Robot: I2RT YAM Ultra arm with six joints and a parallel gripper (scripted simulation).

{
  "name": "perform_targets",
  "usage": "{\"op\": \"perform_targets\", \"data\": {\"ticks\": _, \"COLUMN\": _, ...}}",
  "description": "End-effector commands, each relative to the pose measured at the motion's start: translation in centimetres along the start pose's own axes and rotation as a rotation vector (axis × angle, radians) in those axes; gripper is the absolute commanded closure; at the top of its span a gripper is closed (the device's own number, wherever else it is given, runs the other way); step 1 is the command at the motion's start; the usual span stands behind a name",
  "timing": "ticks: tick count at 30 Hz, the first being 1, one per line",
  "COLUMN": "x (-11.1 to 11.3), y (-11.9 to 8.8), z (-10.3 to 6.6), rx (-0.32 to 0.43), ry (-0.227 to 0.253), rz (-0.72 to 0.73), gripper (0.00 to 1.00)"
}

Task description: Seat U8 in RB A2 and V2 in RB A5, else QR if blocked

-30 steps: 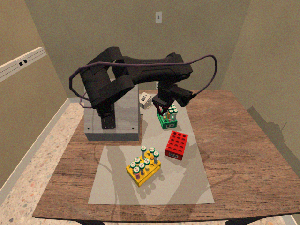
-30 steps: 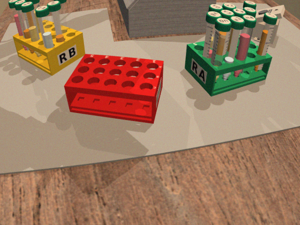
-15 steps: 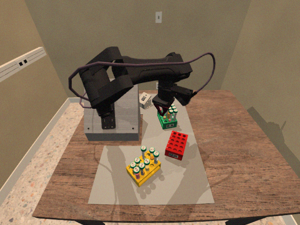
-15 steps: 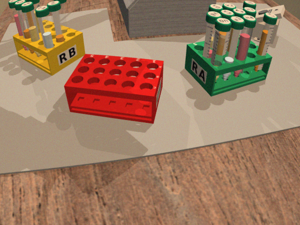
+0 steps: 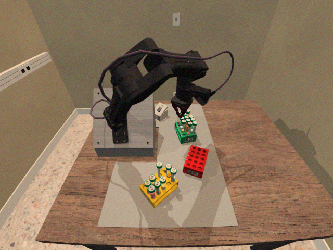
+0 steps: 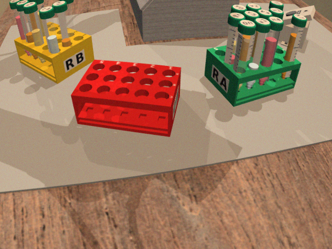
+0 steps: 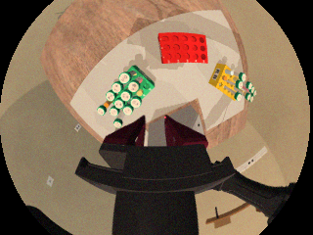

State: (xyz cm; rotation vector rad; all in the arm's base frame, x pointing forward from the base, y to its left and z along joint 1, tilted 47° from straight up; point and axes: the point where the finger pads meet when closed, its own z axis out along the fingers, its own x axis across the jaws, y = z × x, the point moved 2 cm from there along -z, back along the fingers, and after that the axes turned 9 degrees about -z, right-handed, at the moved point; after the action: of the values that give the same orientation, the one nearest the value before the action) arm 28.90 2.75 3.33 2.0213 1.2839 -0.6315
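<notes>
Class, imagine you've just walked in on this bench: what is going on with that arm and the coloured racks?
A black robot arm has its end effector above the green rack, its fingers partly open with no tube between them. Capped tubes stand in that rack and in the yellow rack. All wells of the red rack are empty. No tube is being carried at this moment.

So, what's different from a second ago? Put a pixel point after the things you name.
The black arm (image 5: 158, 80) has shifted, its elbow higher in the top view; the dark red fingers (image 5: 186, 108) have drawn slightly up too, holding nothing. The green (image 5: 182, 139) (image 6: 233, 92) (image 7: 151, 85), yellow (image 5: 155, 203) (image 6: 55, 70) (image 7: 222, 67) and red plastic-looking racks (image 5: 185, 170) (image 6: 120, 101) (image 7: 205, 37) look unmoved.
</notes>
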Motion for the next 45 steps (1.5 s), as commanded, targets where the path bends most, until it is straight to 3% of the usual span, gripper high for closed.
{"op": "perform_targets", "data": {"ticks": 1, "x": 2.5, "y": -0.1, "z": -0.9, "rx": -0.011, "ry": 0.029, "rz": 0.041, "gripper": 0.7}}
{"op": "perform_targets", "data": {"ticks": 6, "x": 3.6, "y": -0.7, "z": -0.9, "rx": -0.005, "ry": 0.017, "rz": 0.03, "gripper": 0.7}}
{"op": "perform_targets", "data": {"ticks": 16, "x": 8.2, "y": -2.1, "z": -1.1, "rx": -0.005, "ry": 0.017, "rz": 0.03, "gripper": 0.7}}
{"op": "perform_targets", "data": {"ticks": 18, "x": 8.1, "y": -2.1, "z": -1.1, "rx": -0.005, "ry": 0.017, "rz": 0.03, "gripper": 0.7}}
{"op": "perform_targets", "data": {"ticks": 19, "x": 7.6, "y": -1.5, "z": -2.0, "rx": -0.017, "ry": 0.044, "rz": 0.052, "gripper": 0.7}}
{"op": "perform_targets", "data": {"ticks": 27, "x": 7.2, "y": -0.8, "z": -1.7, "rx": -0.028, "ry": 0.046, "rz": 0.067, "gripper": 0.7}}
{"op": "perform_targets", "data": {"ticks": 30, "x": 6.6, "y": -1.7, "z": -0.7, "rx": -0.019, "ry": 0.021, "rz": 0.04, "gripper": 0.7}}
{"op": "perform_targets", "data": {"ticks": 40, "x": 6.6, "y": -2.1, "z": 0.5, "rx": -0.023, "ry": 0.014, "rz": 0.019, "gripper": 0.7}}
{"op": "perform_targets", "data": {"ticks": 45, "x": 6.4, "y": -2.0, "z": 2.2, "rx": -0.005, "ry": -0.001, "rz": 0.025, "gripper": 0.7}}
